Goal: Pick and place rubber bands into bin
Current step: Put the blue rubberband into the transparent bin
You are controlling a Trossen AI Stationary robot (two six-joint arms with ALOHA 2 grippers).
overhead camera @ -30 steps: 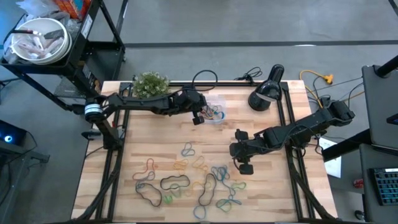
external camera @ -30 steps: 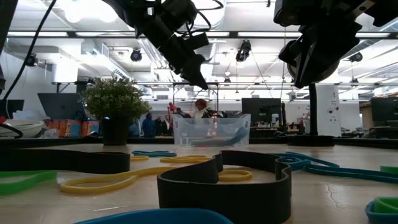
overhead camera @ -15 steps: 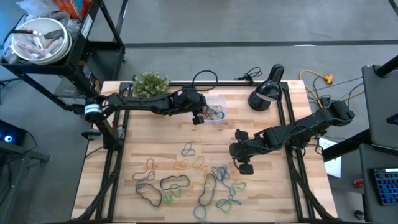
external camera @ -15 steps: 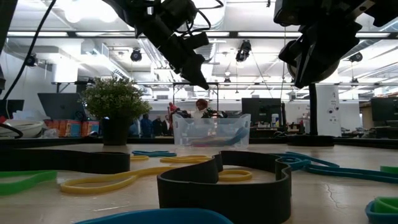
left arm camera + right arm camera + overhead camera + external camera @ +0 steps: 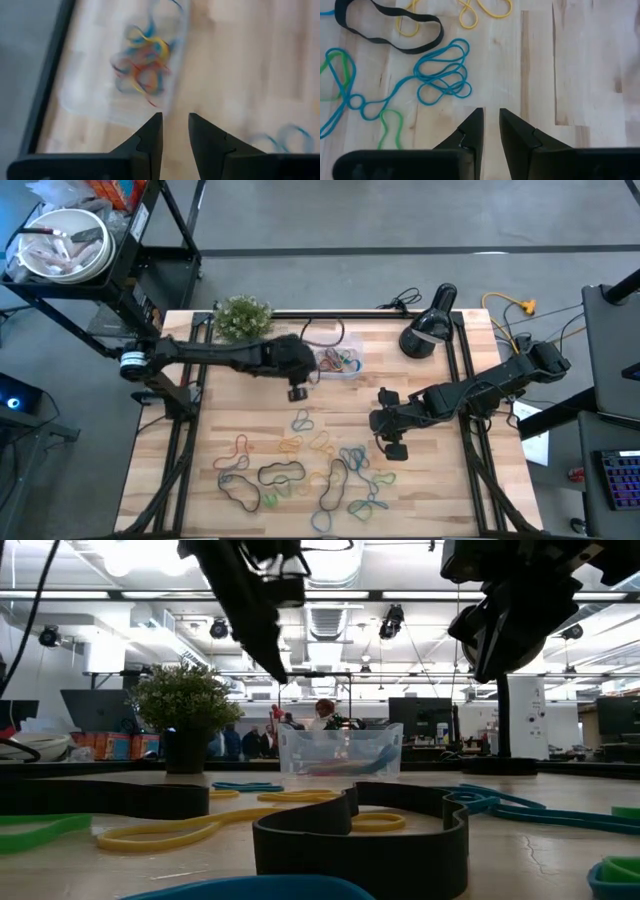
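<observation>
My left claw hangs just beside the bin, jaws a narrow gap apart, holding nothing; the bin already carries a bright tangle. Loose rubber bands lie spread over the near worktop. My right claw hovers over bare wood near the blue loops, slightly parted, empty. Risk: interlinked loops could drag neighbours up or slip free.

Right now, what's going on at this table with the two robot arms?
They are clearing rubber bands off a wooden table into a clear plastic bin, which already holds a tangle of coloured ones. The left gripper hangs empty beside the bin, fingers slightly parted. The right gripper hovers empty above the loose bands, fingers also slightly apart.
</observation>
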